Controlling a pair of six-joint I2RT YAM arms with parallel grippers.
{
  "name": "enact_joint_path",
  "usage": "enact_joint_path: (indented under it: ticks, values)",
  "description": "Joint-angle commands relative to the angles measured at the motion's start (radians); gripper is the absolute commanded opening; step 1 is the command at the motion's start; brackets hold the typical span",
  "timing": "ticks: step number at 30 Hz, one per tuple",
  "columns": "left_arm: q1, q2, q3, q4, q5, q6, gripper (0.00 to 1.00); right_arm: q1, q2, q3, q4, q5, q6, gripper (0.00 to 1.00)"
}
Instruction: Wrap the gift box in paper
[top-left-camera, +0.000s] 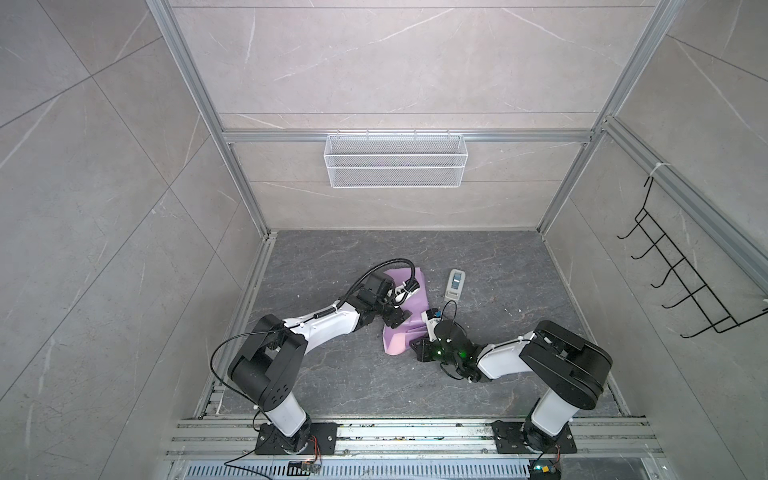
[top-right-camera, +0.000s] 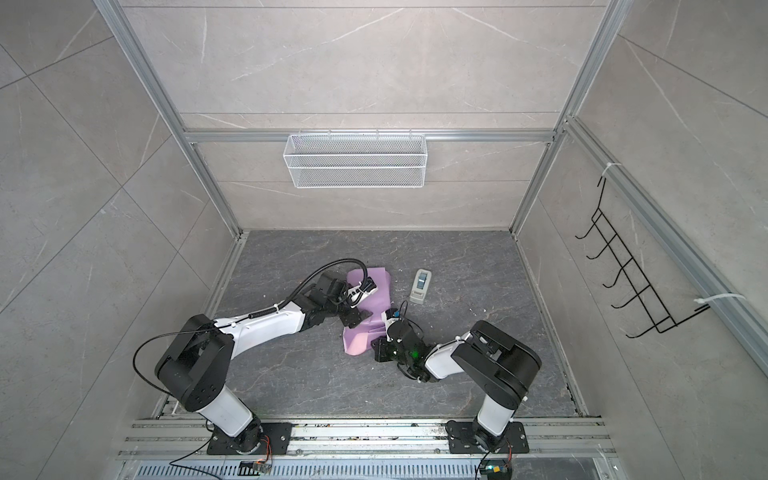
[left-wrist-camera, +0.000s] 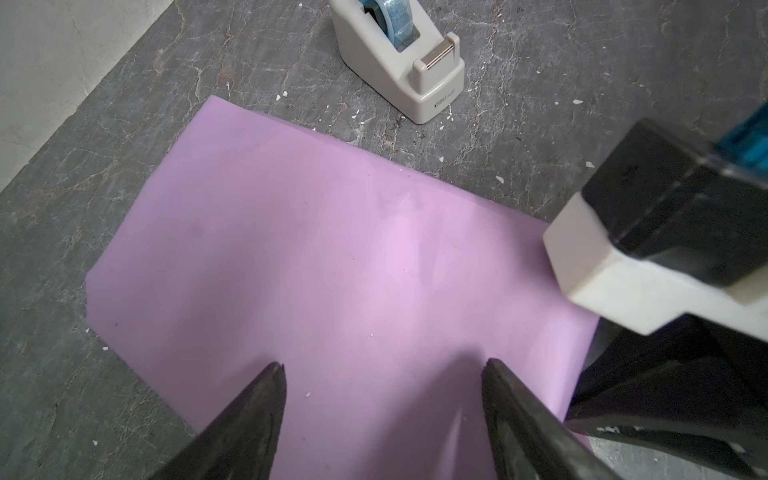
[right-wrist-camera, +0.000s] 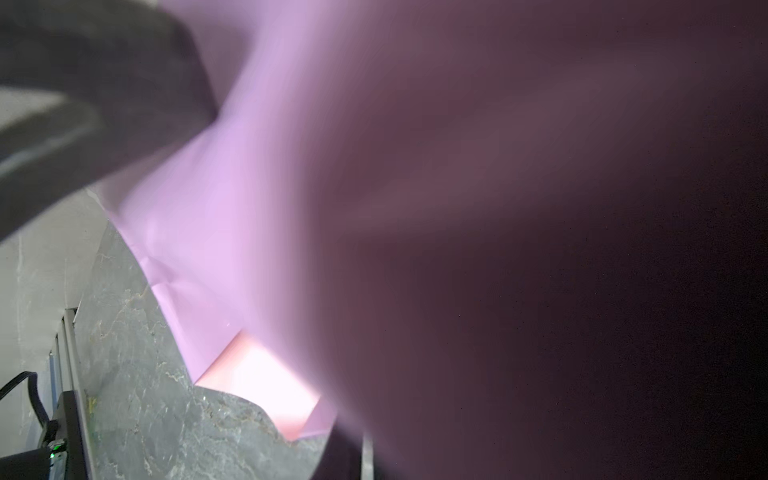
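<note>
The paper (top-left-camera: 397, 343) (top-right-camera: 357, 340) lies lilac side up in a folded heap at the middle of the dark floor. The gift box is hidden; I cannot see it under the paper. In the left wrist view the paper (left-wrist-camera: 332, 270) lies flat, and my left gripper (left-wrist-camera: 384, 365) (top-left-camera: 400, 323) hovers open just above it with nothing between its fingers. My right gripper (top-left-camera: 419, 348) (top-right-camera: 380, 349) sits low at the heap's near right corner, shut on the paper. In the right wrist view a lifted, blurred fold of the paper (right-wrist-camera: 216, 208) fills the frame and hides the jaws; a patch of its pink face (right-wrist-camera: 257, 382) shows.
A grey-white tape dispenser (top-left-camera: 455, 284) (left-wrist-camera: 399, 54) stands just right of the paper's far end. The right arm's wrist camera block (left-wrist-camera: 644, 249) hangs close beside my left gripper. A white wire basket (top-left-camera: 395, 160) hangs on the back wall and a black hook rack (top-left-camera: 681, 270) on the right wall.
</note>
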Motion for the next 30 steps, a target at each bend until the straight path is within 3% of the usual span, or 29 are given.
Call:
enact_joint_path:
  ticks: [1,16,24,30]
  values:
    - [0.001,0.042,-0.003,-0.08,-0.027,0.018,0.76,0.037,0.012,-0.017,-0.061,-0.018,0.006,0.11]
    - [0.001,0.049,0.006,-0.088,-0.027,0.016,0.76,0.076,-0.07,-0.018,-0.117,-0.01,-0.007,0.1]
    - [0.0,0.047,0.01,-0.088,-0.019,0.014,0.78,-0.026,-0.206,-0.038,-0.179,-0.006,-0.036,0.1]
    - [-0.001,0.048,0.01,-0.088,-0.017,0.015,0.78,-0.063,-0.15,-0.005,-0.134,0.001,-0.025,0.1]
